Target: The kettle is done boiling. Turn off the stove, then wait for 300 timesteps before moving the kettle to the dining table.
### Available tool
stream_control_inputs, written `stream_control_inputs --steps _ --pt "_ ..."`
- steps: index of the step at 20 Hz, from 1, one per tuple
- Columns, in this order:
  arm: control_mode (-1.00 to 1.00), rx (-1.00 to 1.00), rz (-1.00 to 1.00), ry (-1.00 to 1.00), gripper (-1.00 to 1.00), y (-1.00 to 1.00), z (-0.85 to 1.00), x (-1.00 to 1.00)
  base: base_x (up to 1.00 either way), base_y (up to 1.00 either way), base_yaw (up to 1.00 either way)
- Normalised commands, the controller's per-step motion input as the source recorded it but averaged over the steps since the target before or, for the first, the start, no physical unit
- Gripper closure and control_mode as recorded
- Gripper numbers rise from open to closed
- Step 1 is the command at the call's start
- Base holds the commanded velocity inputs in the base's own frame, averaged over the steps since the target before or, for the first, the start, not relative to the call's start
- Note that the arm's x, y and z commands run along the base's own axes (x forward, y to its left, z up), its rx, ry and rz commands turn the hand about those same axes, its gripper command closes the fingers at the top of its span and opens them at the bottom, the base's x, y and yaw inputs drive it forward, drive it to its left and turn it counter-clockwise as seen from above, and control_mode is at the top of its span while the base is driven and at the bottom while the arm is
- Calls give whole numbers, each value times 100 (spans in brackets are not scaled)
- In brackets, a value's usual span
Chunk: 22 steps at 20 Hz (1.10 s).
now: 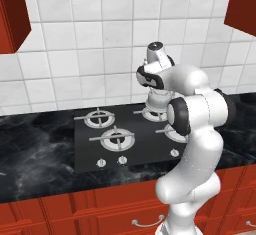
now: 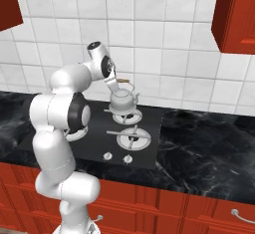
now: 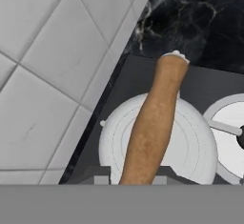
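Kettle [image 2: 123, 100] was held just above the back burner of the stove [image 2: 149, 151], close to the tiled wall [image 2: 164, 54]; the fingers [image 2: 113, 82] were closed on its arched handle [image 3: 152, 127]. Rigid metal, likely heavy with water and prone to swing, so the handle top looked like the best hold. Knobs [image 2: 117, 157] sat in front, the wall crowded the back, and black table top [image 2: 209, 148] lay alongside.

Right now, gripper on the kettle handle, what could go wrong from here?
1. The gripper is shut on the thin arched handle off-center, so the kettle may swing or tilt while lifted.
2. The kettle is held just above the rear burner beside the tiled wall; a tilting lift could knock it against the tiles.
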Motion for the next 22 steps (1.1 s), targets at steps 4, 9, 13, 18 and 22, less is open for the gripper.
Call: stream_control_inputs --steps 4,9,13,18,22 --pt "-100 0 0 -5 100 0 30 -38 0 0 0" --pt "-100 0 0 -2 100 0 30 -40 0 0 0" --pt "-100 0 0 0 100 0 33 -39 0 0 0" --pt "-100 0 0 0 100 0 32 -40 0 0 0" --pt "-100 -1 0 0 100 0 22 -45 0 0 0"
